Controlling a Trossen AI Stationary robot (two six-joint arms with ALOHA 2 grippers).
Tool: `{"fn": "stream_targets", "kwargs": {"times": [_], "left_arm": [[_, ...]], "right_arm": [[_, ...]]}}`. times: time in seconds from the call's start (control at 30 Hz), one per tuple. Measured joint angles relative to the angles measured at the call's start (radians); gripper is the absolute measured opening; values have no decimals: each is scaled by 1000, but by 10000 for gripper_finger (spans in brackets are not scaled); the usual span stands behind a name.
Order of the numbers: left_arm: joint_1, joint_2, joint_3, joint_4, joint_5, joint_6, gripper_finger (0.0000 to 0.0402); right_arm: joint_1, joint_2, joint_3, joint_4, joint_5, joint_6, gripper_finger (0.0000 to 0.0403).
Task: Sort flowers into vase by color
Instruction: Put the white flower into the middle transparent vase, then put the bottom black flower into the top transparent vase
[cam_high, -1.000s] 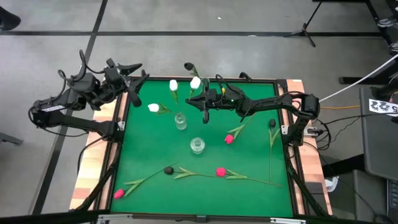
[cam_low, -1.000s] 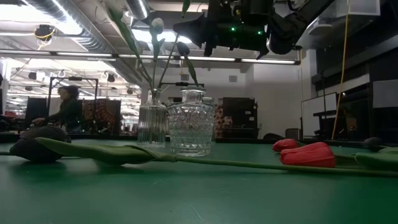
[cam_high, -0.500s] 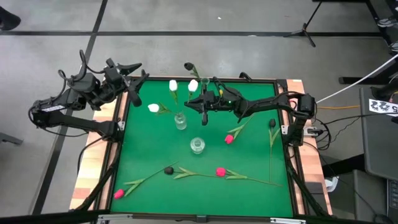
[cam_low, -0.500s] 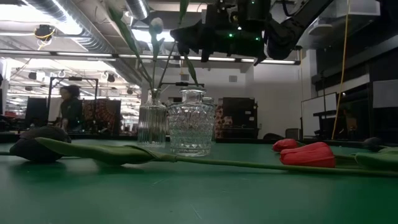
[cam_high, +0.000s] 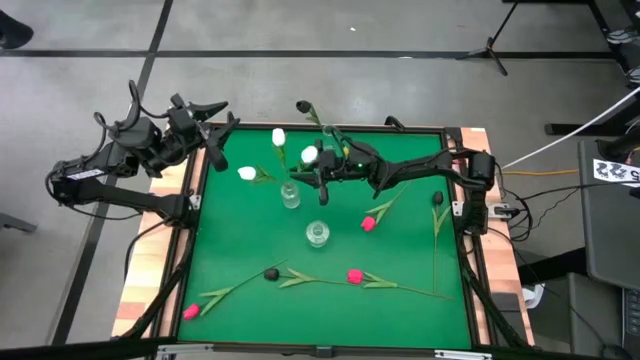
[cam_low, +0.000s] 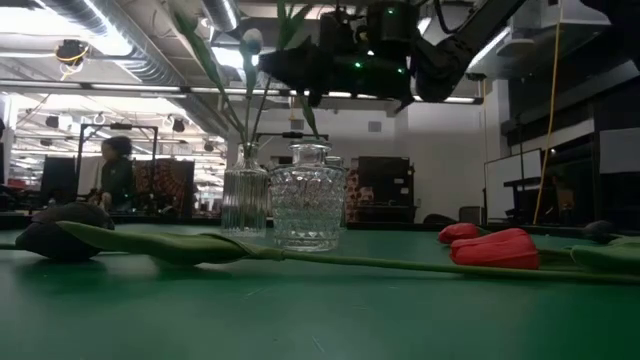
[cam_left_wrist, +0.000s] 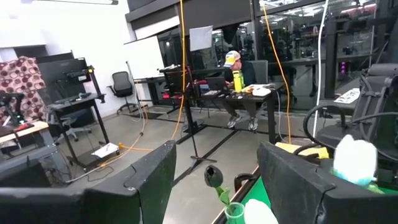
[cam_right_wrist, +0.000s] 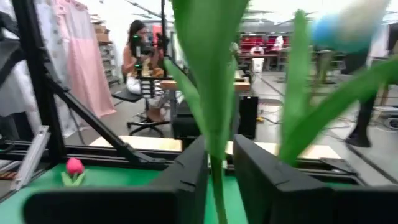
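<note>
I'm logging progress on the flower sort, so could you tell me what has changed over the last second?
The right gripper moved left across the table, carrying a white tulip closer to the ribbed vase. The stem still sits between its fingers, whose grip seems to be loosening. The left gripper stayed open off the table's far-left corner. The round vase and the tulips lying on the green mat did not move.

A green tabletop (cam_high: 240, 230) with a dark frame carries two clear glass vases (cam_high: 318, 234) near its middle. Loose tulips lie on it: pink (cam_high: 354, 275) and black (cam_high: 270, 273) heads, long green stems.
</note>
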Motion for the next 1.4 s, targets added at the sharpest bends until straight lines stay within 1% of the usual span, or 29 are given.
{"fn": "stream_targets", "kwargs": {"times": [0.2, 0.4, 0.47, 0.67, 0.8, 1.0, 1.1, 1.2, 1.33, 1.4], "left_arm": [[0, 0, 0, -11, -2, -12, 223], [0, 0, 0, -12, -2, -13, 223], [0, 0, 0, -12, -2, -14, 223], [0, 0, 0, -12, -2, -14, 223], [0, 0, 0, -12, -2, -25, 223], [0, 0, 0, -15, -2, -36, 223], [0, 0, 0, -15, -2, -37, 223], [0, 0, 0, -19, -2, -37, 223], [0, -1, 0, -49, -2, -42, 223], [0, -1, 0, -80, -1, -63, 223]], "right_arm": [[1, 19, 59, -136, -21, -15, 144], [1, 19, 60, -154, -36, -31, 189], [1, 19, 60, -171, -59, -31, 200], [-21, 19, 60, -250, -180, -6, 218], [-59, 19, 60, -302, -254, 21, 217], [-123, 8, 60, -337, -377, 33, 217], [-158, -20, 60, -430, -444, 7, 217], [-193, -66, 60, -577, -490, -72, 216], [-249, -168, 60, -868, -492, -244, 216], [-275, -225, 60, -1039, -463, -343, 216]]}}
